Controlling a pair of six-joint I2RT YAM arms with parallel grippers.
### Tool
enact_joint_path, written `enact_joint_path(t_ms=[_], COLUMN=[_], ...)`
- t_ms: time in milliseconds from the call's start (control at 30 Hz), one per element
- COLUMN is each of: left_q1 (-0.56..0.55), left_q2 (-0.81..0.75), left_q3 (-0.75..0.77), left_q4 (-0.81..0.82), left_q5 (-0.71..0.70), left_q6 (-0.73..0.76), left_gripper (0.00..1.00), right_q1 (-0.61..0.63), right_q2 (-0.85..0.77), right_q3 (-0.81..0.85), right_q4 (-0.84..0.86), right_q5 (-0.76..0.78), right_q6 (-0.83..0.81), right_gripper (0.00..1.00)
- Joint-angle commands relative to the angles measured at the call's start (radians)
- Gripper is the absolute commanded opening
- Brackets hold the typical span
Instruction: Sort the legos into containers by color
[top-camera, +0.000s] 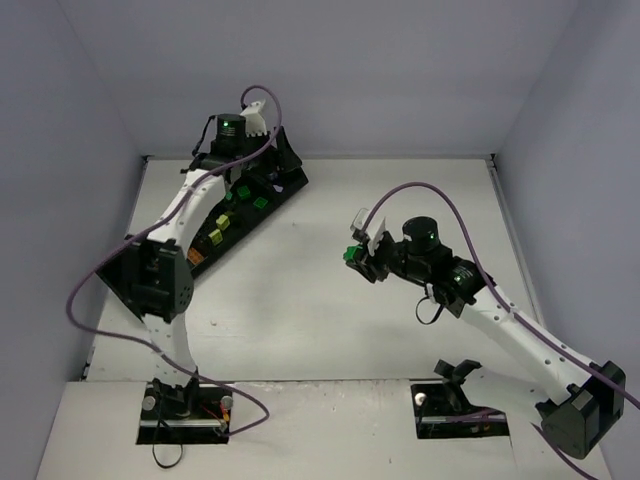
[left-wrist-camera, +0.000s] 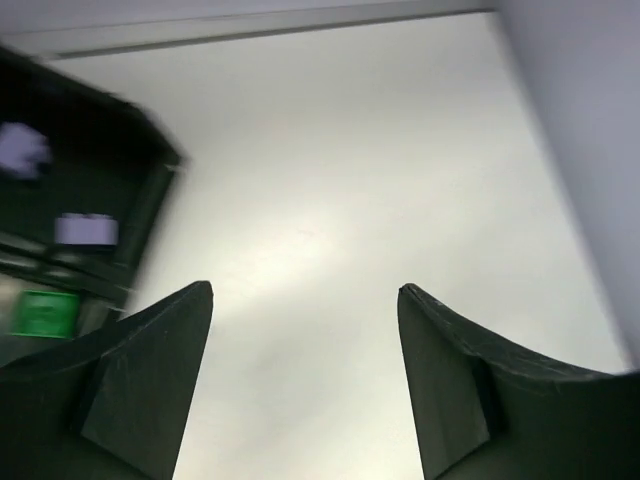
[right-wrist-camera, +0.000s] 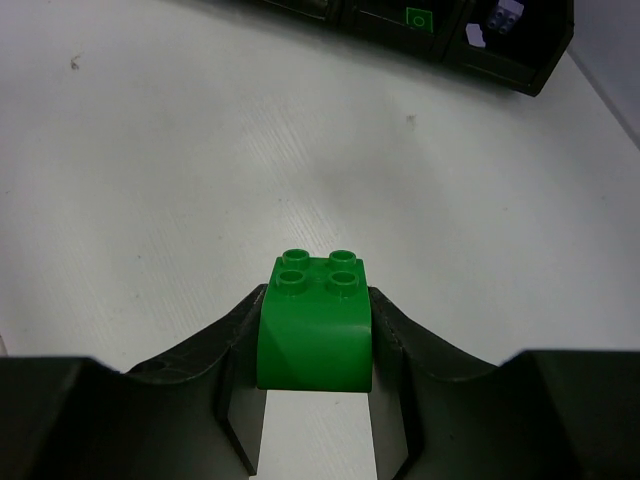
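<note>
Right jaws grip a green lego (right-wrist-camera: 315, 325), studs up in the wrist view, at 3 o'clock from the tray (top-camera: 292, 192), which we see running 7 to 1 o'clock. Left jaws stand open. White surface (top-camera: 320, 320), grey walls.

Soft even light, faint shadows, left wrist view motion-blurred, tray (left-wrist-camera: 148, 215) smeared

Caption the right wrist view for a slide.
Right hand shut on a green lego over the white table, the black tray ahead.
</note>
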Motion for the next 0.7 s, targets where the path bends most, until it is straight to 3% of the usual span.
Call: enact_joint_path(t_ms=[0, 133, 267, 367, 667], left_q1=[-0.029, -0.086, -0.101, -0.106, -0.219], left_q2=[-0.197, -0.305, -0.431, -0.49, -0.543], left_q3=[-0.099, -0.279, -0.406, -0.452, -0.458], left_q4=[0.116, 0.147, 0.139, 0.138, 0.108], left_q5=[0.327, 0.509, 0.554, 0.56, 0.522], left_q6=[-0.182, -0.141, 0.025, 0.07, -0.064], left_gripper=[0.68, 0.68, 0.68, 0.68, 0.69], right_q1=[-0.006, -0.011, -0.026, -0.031, -0.029], right_q2=[0.01, 0.013, 0.036, 0.057, 0.031], right_q3=[0.061, 0.08, 0.112, 0.127, 0.108], right_q4=[0.05, 0.043, -0.02, -0.049, -0.053], right_q5=[-0.042, -0.115, -0.233, -0.33, -0.307], right_q6=[-0.069, -0.093, -0.101, -0.089, -0.089], right_gripper=[0.02, 0.02, 0.0, 0.0, 0.02])
